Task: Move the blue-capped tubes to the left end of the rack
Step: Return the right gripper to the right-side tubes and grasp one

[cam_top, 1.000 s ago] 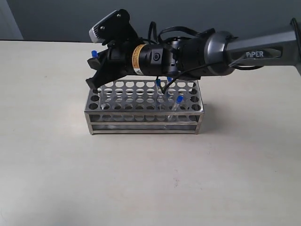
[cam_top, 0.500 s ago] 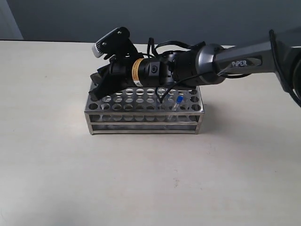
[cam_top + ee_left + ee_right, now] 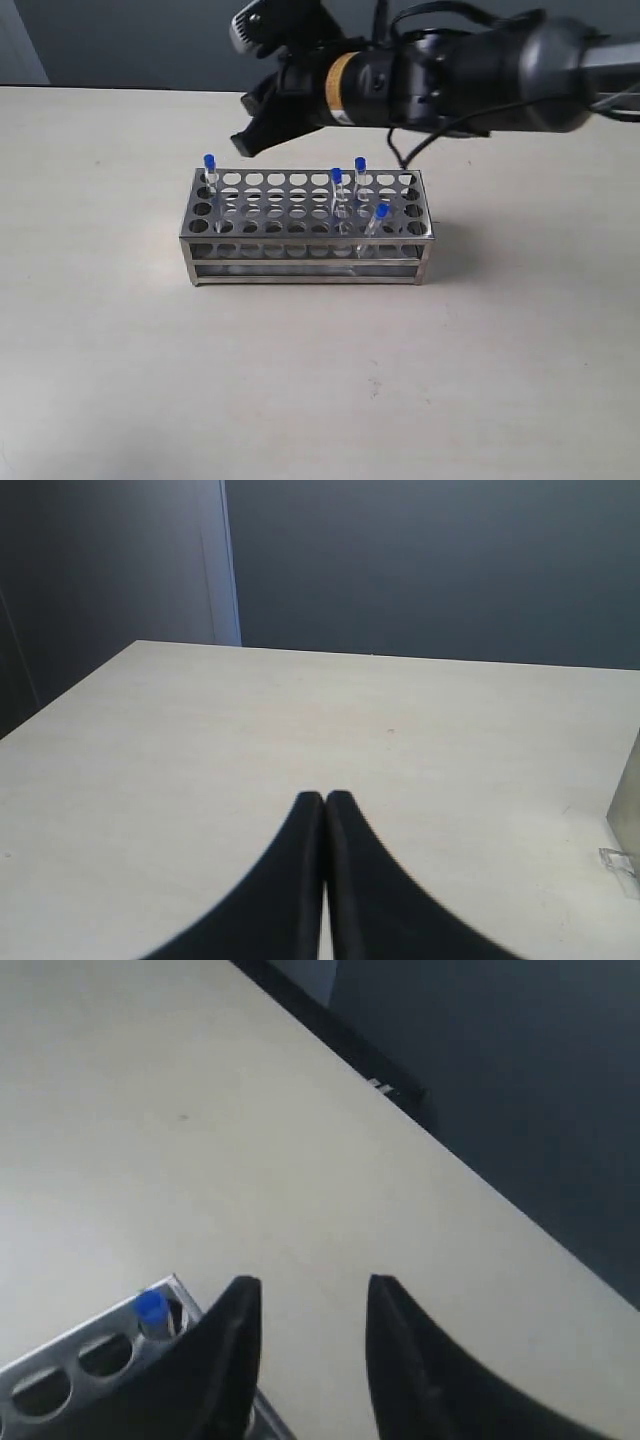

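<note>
Rack: shiny perforated steel, set mid-table.
Blue-capped tubes: thin and clear; three are held near the right end, and a fourth tube at the left end.
Writing: the print on the yellow band is too blurred to be read.
Right gripper: raised behind the rack's left end, fingers spread, nothing held.
Left gripper: fingers pressed together.

The right gripper has let go & pulled up, away from the rack, jaws now apart. One blue-capped tube now stands free in the rack's left-end back hole, w/ nothing gripping it.
</note>
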Robot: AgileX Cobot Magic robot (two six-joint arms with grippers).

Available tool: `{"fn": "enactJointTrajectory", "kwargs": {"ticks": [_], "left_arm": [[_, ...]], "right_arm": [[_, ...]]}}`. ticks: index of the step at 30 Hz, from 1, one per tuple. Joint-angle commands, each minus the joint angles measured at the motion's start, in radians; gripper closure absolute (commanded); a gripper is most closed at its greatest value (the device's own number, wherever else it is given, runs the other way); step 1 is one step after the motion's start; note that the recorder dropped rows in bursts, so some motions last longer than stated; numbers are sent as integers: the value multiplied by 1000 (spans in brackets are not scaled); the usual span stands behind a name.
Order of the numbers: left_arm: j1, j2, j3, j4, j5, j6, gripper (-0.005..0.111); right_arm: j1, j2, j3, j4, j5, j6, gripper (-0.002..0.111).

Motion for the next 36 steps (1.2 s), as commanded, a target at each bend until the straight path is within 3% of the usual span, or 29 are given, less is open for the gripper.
{"fn": "enactJointTrajectory", "kwargs": {"ticks": [1, 5, 11, 18, 29, 31, 36], "left_arm": [[-7, -4, 3, -4, -5, -1, 106], [-7, -4, 3, -4, -5, -1, 106], [-7, -4, 3, -4, -5, -1, 106], [-7, -4, 3, -4, -5, -1, 106], [-7, -4, 3, -4, -5, -1, 106], [-7, -4, 3, -4, -5, -1, 106], [-7, -4, 3, -4, -5, -1, 106]], "right_arm": [[-59, -209, 235, 96, -14, -19, 76], [-134, -335, 446, 272, -151, -116, 76], [-166, -355, 650, 696, -329, -484, 75], [-165, -272, 668, 722, -384, -490, 57], [-165, -69, 668, 754, -539, -492, 57], [-165, -59, 665, 759, -537, -492, 63], [-165, -61, 665, 757, -553, -487, 106]]}}
